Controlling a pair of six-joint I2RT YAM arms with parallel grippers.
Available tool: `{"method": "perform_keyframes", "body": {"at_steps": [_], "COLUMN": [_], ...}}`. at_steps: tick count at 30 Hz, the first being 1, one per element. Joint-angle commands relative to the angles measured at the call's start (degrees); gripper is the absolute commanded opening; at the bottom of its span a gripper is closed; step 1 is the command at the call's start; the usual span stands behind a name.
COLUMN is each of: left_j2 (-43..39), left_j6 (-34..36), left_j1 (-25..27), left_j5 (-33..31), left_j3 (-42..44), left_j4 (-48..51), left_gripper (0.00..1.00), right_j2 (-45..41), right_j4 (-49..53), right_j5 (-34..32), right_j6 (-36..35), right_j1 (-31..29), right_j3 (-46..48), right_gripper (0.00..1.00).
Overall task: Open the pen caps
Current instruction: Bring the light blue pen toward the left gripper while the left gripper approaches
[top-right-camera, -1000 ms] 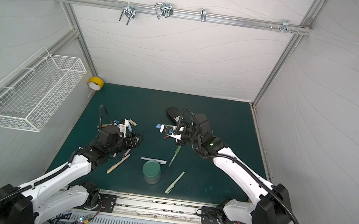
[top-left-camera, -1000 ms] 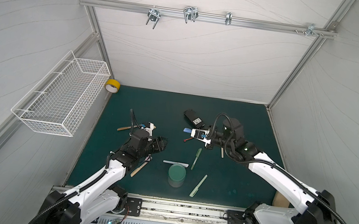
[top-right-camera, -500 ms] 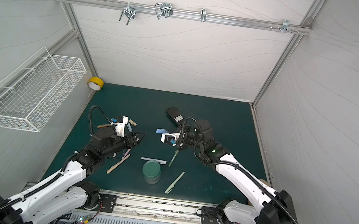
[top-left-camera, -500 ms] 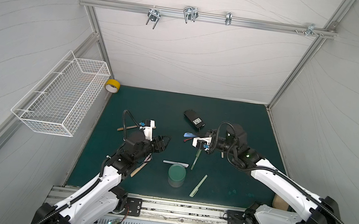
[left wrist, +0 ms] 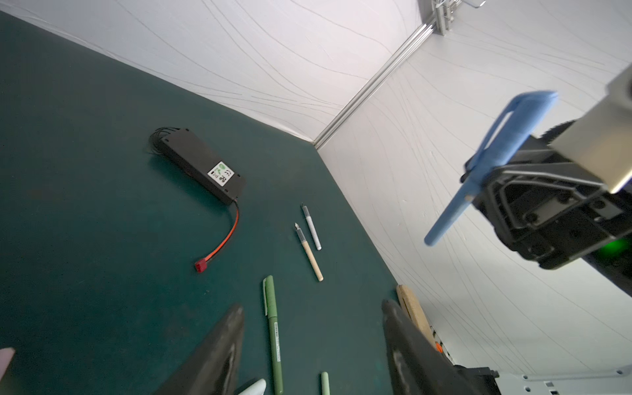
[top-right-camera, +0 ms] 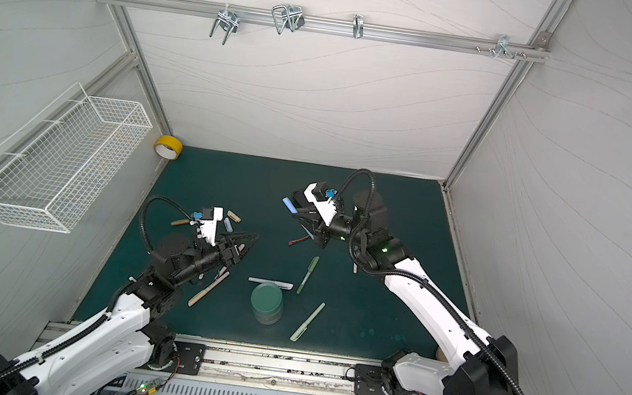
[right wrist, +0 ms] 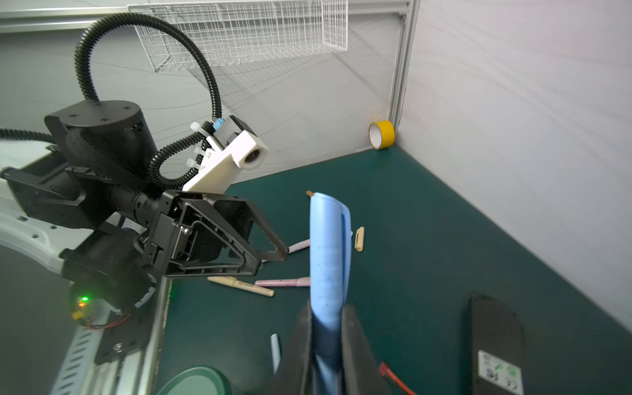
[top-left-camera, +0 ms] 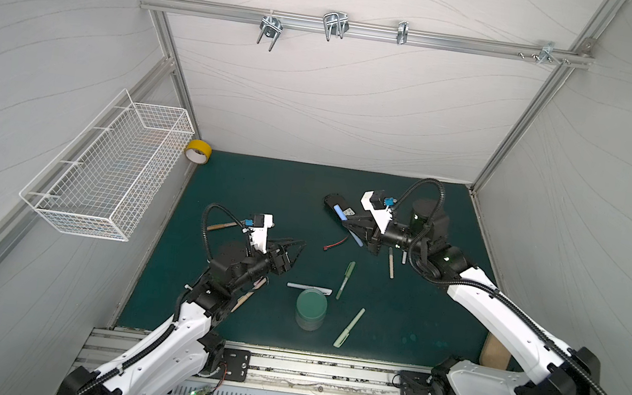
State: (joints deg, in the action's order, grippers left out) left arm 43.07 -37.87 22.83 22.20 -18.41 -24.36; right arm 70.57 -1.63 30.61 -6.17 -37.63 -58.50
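Even, diffuse white light fills the scene, and shadows on the worktop are faint. Both top views are sharp, stretched wide at the edges. In the left wrist view the blue pen smears slightly — the left pincer sits out of focus.

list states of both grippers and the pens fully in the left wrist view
left gripper, open, fingers empty
right gripper, shut on blue pen
blue pen, held above the mat, cap on
dark green pen, on mat, capped
tan pen, on mat, nib bare
white pen, on mat, uncapped
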Motion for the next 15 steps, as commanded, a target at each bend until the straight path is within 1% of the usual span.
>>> {"method": "perform_keyframes", "body": {"at_steps": [1,4,7,9,15], "left_j2": [1.3,4.0,6.8,7.3,5.1], "left_j6": [-1.2,-2.2,-1.4,-1.2,-0.2], "left_j1": [0.2,0.6,2.5,3.0,3.1], "left_j5": [4.2,9.1,12.9,12.8,10.9], "left_j3": [-0.9,-1.2,-3.2,-3.4,-2.9], "left_j4": [-7.4,-12.4,-12.9,-12.8,-10.4], "left_gripper": [0.65,0.65,0.64,0.64,0.64], "right_j2": [-1.6,-2.1,-1.0,-0.3,-0.4], "right_j4": [3.0,1.7,-0.6,-2.0,-6.3], "right_j5": [-3.2,-4.2,-2.9,-1.8,-1.6], "right_j6": [11.0,14.9,17.2,17.3,16.2], "right_j1": [0.1,-0.4,-1.3,-2.4,-4.7], "right_j3": [3.9,8.9,12.4,13.8,16.5], "right_gripper": [0.04,0.04,0.06,0.06,0.06]}}
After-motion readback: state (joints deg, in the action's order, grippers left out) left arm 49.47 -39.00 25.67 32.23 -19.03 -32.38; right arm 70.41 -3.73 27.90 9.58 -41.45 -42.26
